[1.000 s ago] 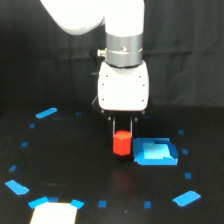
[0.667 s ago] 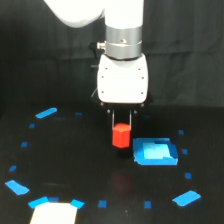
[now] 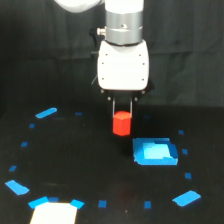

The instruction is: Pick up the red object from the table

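Observation:
The red object is a small orange-red block held between my gripper's two thin fingers, near the middle of the exterior view. It hangs clear of the black table, lifted a little above it. My gripper is shut on the block's upper part, and the white arm body rises straight above it. The block's lower half shows below the fingertips.
A large blue patch lies just to the exterior view's right of and below the block. A white patch sits at the bottom left. Small blue tape pieces ring the table.
The arm has risen, carrying the red block up off the table with it. The block has stayed in the fingers' grip throughout.

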Available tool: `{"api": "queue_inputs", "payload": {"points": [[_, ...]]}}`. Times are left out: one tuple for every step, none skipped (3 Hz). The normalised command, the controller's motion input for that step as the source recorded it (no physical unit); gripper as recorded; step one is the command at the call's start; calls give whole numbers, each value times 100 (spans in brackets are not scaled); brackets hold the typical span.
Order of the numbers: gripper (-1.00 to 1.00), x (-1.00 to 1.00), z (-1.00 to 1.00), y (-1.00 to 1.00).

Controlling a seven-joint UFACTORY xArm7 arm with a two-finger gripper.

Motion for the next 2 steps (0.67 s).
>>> {"api": "queue_inputs", "payload": {"points": [[-29, -7, 100, 21], [-51, -15, 100, 26]]}}
